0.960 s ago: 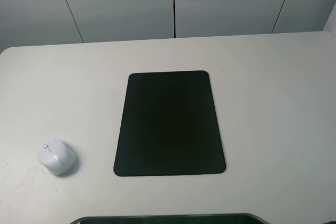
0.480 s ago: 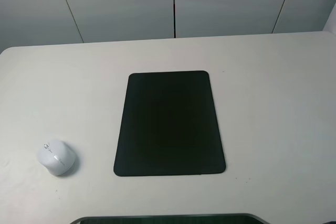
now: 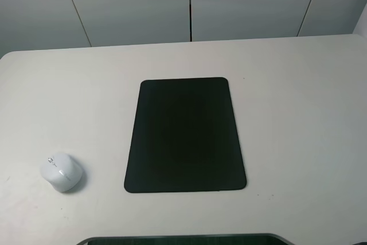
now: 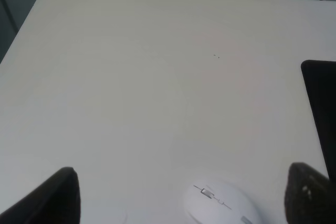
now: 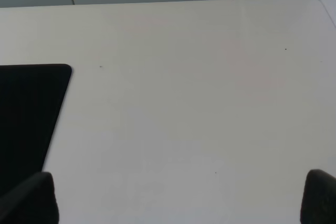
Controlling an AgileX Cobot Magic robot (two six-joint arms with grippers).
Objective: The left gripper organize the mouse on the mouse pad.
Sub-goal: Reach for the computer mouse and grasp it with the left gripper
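Mouse pickup looks like the step in hand, and it has not yet begun. The white mouse (image 3: 62, 171) sits on the bare pale table (image 3: 298, 84) in the lower left of the high frame. It is well apart from the black mouse pad (image 3: 185, 135), which lies flat at the centre with nothing on it. Neither arm shows in the high view.

In the left wrist view the left gripper (image 4: 184, 195) hangs above the table with its dark fingers (image 4: 58, 198) spread wide and nothing held. The mouse lies between them, nearer one finger than the other and not touching either. The right gripper (image 5: 174, 196) is likewise spread wide and empty, with bare table between its tips and a corner of the pad just beside one of them.

To do this well, I would first centre the left gripper over the mouse body. It should then come straight down and close across the two long flanks rather than over the rounded top, where the smooth shell would likely slip. The squeeze should be gentle and low, the lift only enough to clear the pad's edge. The mouse should go down near the pad's middle, its wheel end pointing toward the top of the high frame.

No brand, label or writing can be read on the mouse or the pad; only the grey scroll wheel shows.
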